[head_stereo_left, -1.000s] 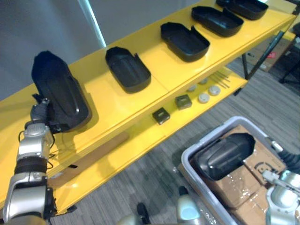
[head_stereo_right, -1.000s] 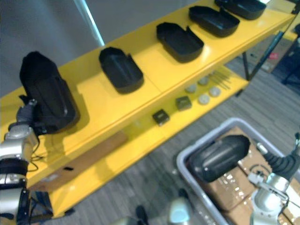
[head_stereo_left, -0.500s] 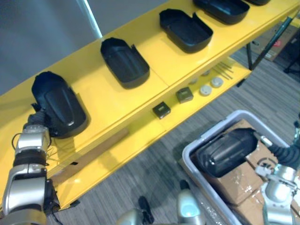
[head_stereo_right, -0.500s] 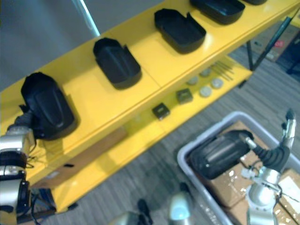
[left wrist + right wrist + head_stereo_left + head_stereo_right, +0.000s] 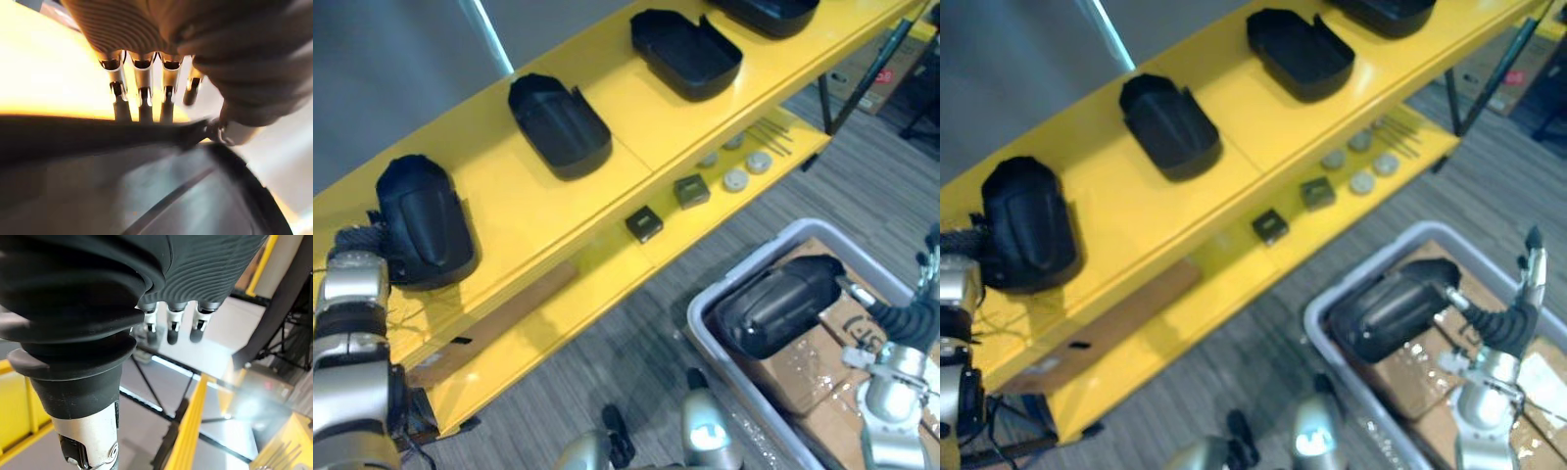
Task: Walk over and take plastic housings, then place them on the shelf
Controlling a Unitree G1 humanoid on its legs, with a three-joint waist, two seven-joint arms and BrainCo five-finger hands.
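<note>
Housings (image 5: 558, 122): black moulded plastic, smooth rounded shells.
Shelf (image 5: 499, 191): glossy yellow.
Left hand (image 5: 352, 245): at leftmost housing (image 5: 423, 220) rim; fingertips hidden, grip can't be told.
Right hand (image 5: 1505, 323): fingers straight, empty, beside lower housing (image 5: 773, 304).

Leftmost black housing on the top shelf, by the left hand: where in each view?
Left eye view: leftmost housing far left, on the yellow shelf.
Right eye view: far left, same shelf end.
Left wrist view: dark surface just past the left hand.
Right wrist view: faces yellow rails instead.
Shared landmark: the yellow shelf top.
</note>
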